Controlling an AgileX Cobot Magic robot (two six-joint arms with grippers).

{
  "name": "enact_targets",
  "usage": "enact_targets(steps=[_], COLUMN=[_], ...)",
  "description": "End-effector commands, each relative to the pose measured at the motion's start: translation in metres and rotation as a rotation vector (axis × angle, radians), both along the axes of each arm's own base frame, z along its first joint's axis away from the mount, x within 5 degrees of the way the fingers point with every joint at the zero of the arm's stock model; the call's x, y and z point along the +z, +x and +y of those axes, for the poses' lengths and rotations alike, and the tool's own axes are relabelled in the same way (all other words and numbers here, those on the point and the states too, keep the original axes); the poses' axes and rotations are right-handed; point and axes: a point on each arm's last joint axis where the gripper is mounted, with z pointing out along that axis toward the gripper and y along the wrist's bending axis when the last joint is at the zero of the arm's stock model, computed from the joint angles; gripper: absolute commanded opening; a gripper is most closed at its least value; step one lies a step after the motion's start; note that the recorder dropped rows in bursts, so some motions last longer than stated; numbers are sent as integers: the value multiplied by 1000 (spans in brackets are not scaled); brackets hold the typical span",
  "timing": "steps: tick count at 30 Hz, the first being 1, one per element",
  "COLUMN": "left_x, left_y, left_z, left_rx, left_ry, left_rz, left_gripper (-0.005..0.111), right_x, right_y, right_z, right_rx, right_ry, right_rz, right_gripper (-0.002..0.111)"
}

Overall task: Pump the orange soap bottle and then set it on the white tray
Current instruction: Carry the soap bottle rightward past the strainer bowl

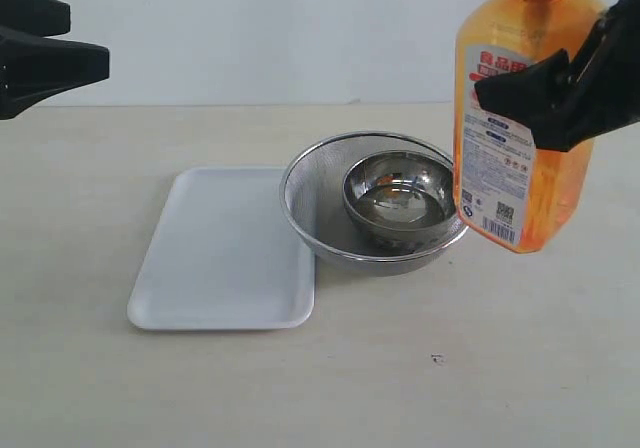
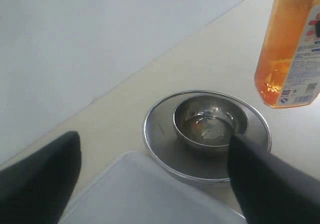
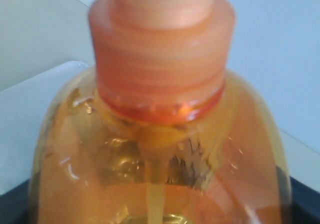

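The orange soap bottle [image 1: 503, 183] hangs in the air at the right, slightly tilted, its base well above the table beside the strainer. My right gripper [image 1: 545, 98] is shut on its middle, one black finger across the label. In the right wrist view the bottle's neck and shoulders [image 3: 160, 149] fill the frame; the pump head is cut off at the top edge. The bottle [image 2: 290, 49] also shows in the left wrist view. The white tray [image 1: 225, 248] lies flat left of centre with nothing on it. My left gripper [image 1: 85, 38] hovers open at the far left, above the tray [image 2: 140, 194].
A round steel mesh strainer [image 1: 300, 178] stands between the tray and the bottle, touching the tray's right edge, with a steel bowl [image 1: 400, 193] inside it. Strainer [image 2: 150, 139] and bowl [image 2: 210, 121] lie beyond my left gripper. A pale wall rises behind the table.
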Motion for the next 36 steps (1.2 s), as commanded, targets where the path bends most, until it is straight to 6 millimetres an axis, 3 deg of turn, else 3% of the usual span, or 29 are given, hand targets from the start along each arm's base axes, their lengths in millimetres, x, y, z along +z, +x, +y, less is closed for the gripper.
enact_targets(steps=[1,25,36], left_x=[1,1,1], left_y=[-1,-1,-1], left_z=[1,1,1], left_rx=[9,7,8], left_ry=[2,1,1], left_rz=[-4,-4,-4], left_gripper=[74,74,74], right_x=[11,14,-6], right_y=[0,18,50], right_z=[-4,-37,-38], right_rx=[-58,-479,-526], right_ry=[29,38,-36], right_rz=[-44,-107,-52], right_gripper=[0,0,0])
